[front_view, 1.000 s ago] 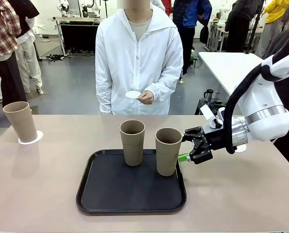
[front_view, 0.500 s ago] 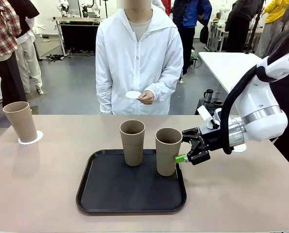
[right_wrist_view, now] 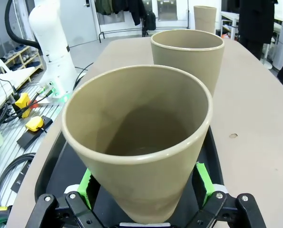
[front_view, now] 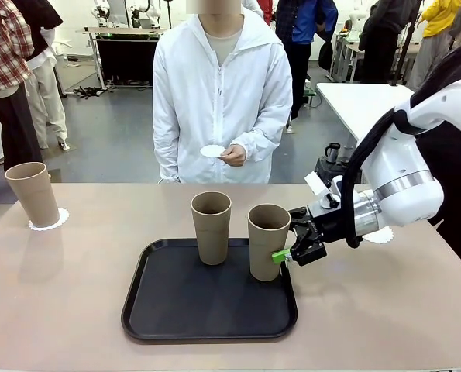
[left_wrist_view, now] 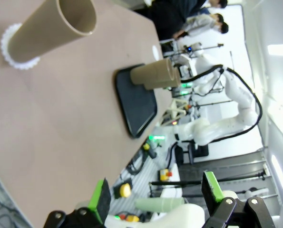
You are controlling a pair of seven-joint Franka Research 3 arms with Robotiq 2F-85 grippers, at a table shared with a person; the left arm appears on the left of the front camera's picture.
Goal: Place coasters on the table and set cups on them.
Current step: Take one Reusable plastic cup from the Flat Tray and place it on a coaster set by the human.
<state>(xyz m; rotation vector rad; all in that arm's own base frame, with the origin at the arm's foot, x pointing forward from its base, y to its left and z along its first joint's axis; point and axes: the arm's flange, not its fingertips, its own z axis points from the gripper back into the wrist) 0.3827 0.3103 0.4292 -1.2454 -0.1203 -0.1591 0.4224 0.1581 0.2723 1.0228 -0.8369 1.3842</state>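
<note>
Right gripper (front_view: 284,253): fingers spread either side of the right-hand cup (front_view: 268,240) on the black tray (front_view: 207,310). Second cup (front_view: 212,227) was stood beside it. Third cup (front_view: 32,192) was set on a coaster (front_view: 60,221) at the table's (front_view: 60,294) left. Left gripper (left_wrist_view: 155,197): spread, empty.

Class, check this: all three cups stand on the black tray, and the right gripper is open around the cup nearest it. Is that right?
Not quite. The front view shows only two on the tray: the left cup and the right cup. The third cup stands on a coaster at the table's left end. The right gripper is indeed open around the right cup.
</note>
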